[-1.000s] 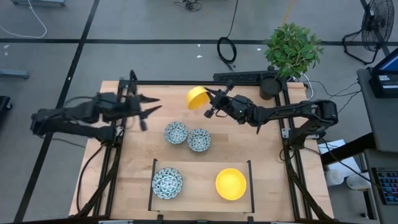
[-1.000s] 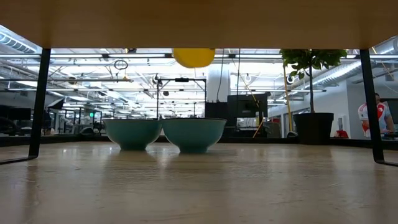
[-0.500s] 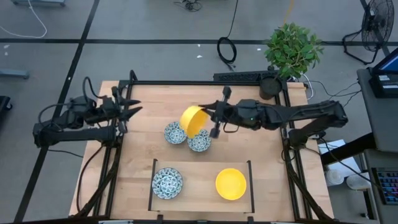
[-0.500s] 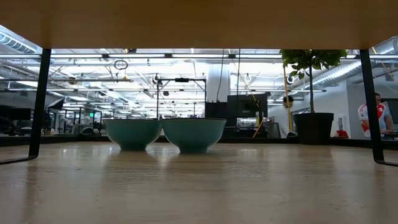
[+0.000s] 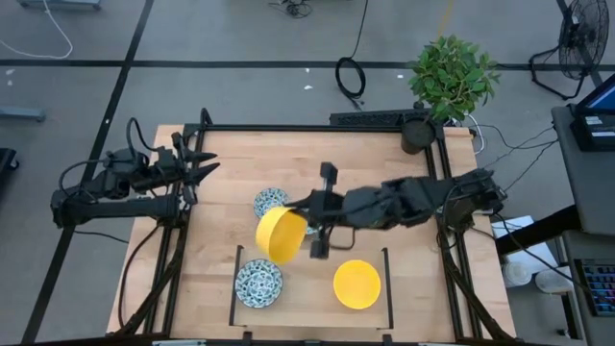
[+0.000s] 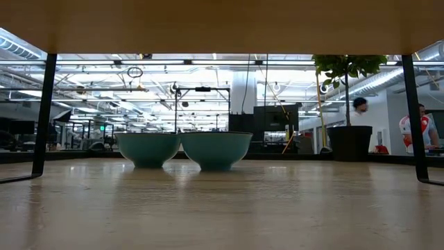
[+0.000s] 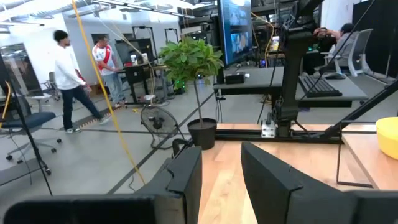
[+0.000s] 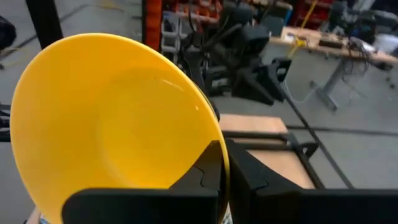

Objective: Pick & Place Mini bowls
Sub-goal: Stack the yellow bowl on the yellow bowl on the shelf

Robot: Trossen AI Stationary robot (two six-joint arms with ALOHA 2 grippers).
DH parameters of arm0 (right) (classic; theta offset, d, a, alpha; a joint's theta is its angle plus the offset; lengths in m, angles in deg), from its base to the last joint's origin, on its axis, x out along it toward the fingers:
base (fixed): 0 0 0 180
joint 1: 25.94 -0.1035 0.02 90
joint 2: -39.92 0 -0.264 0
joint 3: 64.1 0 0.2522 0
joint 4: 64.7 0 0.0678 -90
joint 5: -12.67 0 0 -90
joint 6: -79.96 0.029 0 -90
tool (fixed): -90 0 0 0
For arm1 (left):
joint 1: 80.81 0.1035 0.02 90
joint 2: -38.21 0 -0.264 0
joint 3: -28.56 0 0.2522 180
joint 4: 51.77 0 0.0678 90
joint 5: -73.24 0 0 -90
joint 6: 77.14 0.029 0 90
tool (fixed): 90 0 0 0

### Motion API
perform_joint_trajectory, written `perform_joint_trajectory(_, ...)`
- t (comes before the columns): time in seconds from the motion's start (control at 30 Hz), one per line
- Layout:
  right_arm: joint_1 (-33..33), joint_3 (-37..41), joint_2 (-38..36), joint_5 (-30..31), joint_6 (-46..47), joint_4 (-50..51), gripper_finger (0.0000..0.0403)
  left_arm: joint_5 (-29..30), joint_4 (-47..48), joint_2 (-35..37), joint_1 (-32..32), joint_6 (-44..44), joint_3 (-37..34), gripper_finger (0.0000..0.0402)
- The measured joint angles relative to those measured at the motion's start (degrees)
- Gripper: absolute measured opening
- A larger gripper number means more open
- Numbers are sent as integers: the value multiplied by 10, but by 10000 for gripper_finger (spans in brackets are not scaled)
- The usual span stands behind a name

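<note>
Yellow mini bowl (image 5: 276,234) hung tilted, rim pinched by your right gripper (image 5: 309,227); probably light, stiff, slippery. Left gripper (image 5: 202,170) waited part-open, holding nothing.

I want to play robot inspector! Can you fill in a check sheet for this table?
Surface: pale wooden table with a black-framed area at the front edge.
Job's things: bright yellow mini bowl tilted in the air; another yellow bowl and a blue-patterned white bowl in the frame; two more patterned bowls partly visible mid-table.
Clutter: nothing seen.
Grippers: right gripper shut on the tilted bowl's rim; left gripper open, empty, over the table's left edge.
Cables: coiled black cable on the floor.
Surroundings: green potted plant; people walking.
</note>
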Motion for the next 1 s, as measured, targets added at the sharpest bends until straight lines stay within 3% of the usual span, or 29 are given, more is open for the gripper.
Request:
perform_joint_trajectory(0.23,-24,-31,35,29,119,85,0,0,0,0,0,0,0,118)
perform_joint_trajectory(0.57,-26,-32,11,-83,287,250,0,0,0,0,0,0,0,118)
perform_joint_trajectory(1.0,-44,-32,3,-165,439,373,0,0,0,0,0,0,0,118)
